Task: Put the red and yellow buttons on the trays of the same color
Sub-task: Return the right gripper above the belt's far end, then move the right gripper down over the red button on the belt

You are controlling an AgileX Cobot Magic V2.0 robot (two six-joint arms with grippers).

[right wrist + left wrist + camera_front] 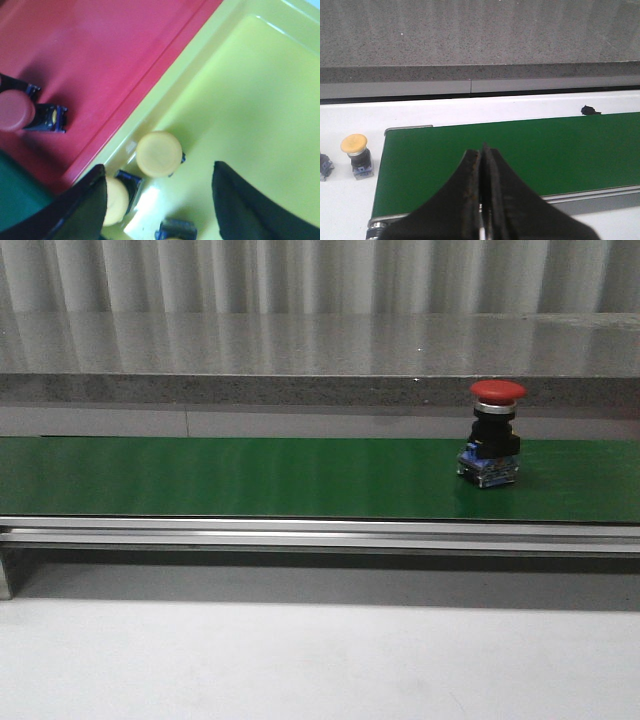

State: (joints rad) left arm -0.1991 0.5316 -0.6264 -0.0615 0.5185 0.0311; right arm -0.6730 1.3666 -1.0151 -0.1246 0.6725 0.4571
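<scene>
Red button point(495, 435) is standing upright on the green belt point(250, 478), cap up; left fingers point(483, 200) are sitting closed and empty, right fingers point(235, 195) are hanging wide apart over the yellow tray point(250, 100).

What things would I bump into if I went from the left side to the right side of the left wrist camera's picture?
A small blue-and-clear part at the edge → yellow button → green belt, with the shut left gripper in front of it → a small dark mark beside the belt's far edge.
</scene>
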